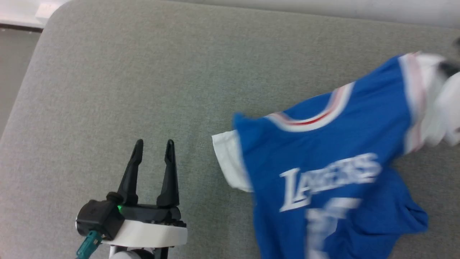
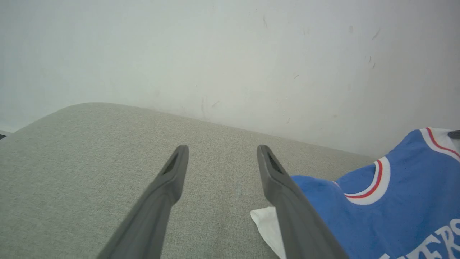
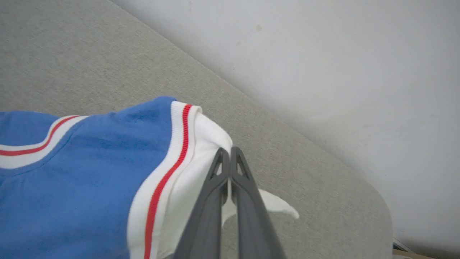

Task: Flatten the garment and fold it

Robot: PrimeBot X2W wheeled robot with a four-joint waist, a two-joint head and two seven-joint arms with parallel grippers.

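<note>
Grey woven fabric covered the worktop (image 1: 107, 72). At its left the left gripper (image 1: 154, 144) was seen well above bare cloth, its fingers spread wide with nothing between them. The garment (image 1: 323, 151) lay to the right of those fingers and apart from them. Its nearest part was the left sleeve (image 1: 230, 162), a white flap lying flat on the cloth. In the left wrist view this sleeve (image 2: 266, 223) showed just beyond the right-hand finger of the left gripper (image 2: 222, 149), with the garment (image 2: 395, 201) spreading away rightwards.

The shoulder line was seen to run from that sleeve up and to the right, past the striped collar, so that the white lettering sat tilted. The blue body was rumpled along its right side, and its hem was cut off by the bottom edge of the head view.

At the far right the right sleeve (image 1: 431, 108) was blurred. In the right wrist view the fingers of the right gripper (image 3: 228, 153) were pressed together on that sleeve (image 3: 201, 144), with a white tip of fabric poking out past them.

It was judged that the free sleeve was nearer the left arm, and that a sideways reach to the right would be needed to take it and pull the shoulders taut.

A plain white wall (image 2: 230, 54) stood behind the worktop's rounded far edge.
</note>
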